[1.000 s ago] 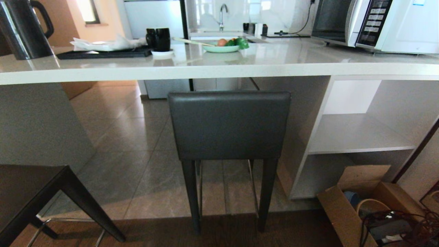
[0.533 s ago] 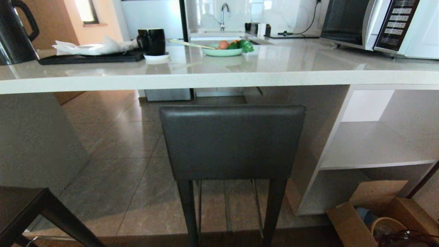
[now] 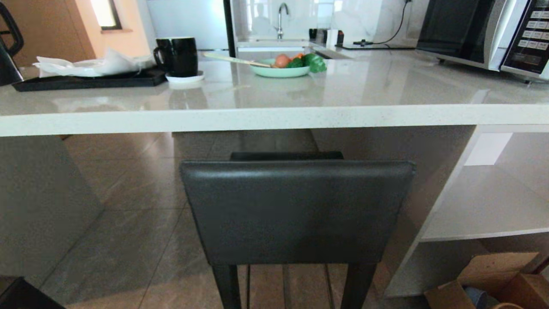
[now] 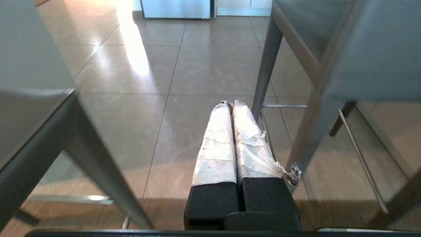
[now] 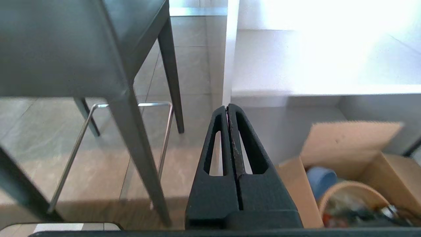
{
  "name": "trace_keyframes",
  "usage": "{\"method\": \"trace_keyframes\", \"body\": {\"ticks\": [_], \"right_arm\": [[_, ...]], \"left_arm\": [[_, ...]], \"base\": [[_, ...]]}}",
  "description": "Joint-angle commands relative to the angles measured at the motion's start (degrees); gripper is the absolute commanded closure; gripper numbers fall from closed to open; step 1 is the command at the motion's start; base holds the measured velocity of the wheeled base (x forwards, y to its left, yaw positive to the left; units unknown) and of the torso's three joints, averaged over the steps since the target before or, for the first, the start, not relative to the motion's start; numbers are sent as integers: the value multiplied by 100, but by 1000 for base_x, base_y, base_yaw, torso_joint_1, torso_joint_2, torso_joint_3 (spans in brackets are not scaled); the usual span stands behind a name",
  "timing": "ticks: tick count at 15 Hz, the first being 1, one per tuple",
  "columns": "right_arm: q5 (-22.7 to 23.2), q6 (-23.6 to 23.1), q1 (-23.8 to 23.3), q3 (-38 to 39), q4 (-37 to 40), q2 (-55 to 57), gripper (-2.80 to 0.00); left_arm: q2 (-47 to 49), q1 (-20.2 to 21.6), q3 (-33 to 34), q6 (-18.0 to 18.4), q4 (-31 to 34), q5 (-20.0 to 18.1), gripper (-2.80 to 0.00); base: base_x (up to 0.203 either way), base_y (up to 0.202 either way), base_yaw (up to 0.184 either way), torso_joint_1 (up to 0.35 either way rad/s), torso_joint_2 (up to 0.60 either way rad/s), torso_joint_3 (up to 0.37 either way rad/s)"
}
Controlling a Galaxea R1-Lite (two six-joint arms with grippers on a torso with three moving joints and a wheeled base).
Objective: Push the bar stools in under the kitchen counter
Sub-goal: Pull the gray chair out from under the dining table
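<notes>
Place: we stood in a home kitchen | Near: stone kitchen counter (image 3: 274, 118) with a bar stool (image 3: 296, 210) | On top: mug (image 3: 178, 56), plate of vegetables (image 3: 281, 68), microwave (image 3: 484, 34) at right | Far: faucet (image 3: 281, 17) over a sink, tiled floor (image 3: 124, 223)

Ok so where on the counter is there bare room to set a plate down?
The counter is bare along its near edge and between the green bowl and the microwave. The far left is crowded: the tray with napkins, the kettle and the black mug stand close together.
</notes>
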Motion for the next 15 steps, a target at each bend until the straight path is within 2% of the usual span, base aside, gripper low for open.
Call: {"method": "trace_keyframes", "body": {"ticks": [1,3,15], "right_arm": [[5,-4,1,0,-2,7,0],[5,-4,1,0,-2,7,0],[1,-4,1,0,-2,7,0]], "left_arm": [[2,1,0,-5,-5,2,0],[2,1,0,-5,-5,2,0],[2,7,0,-5,-5,2,0]], "base": [[199,0,3,7,2,-1],[150,0,5,9,2,-2],[0,0,0,0,0,0]]}}
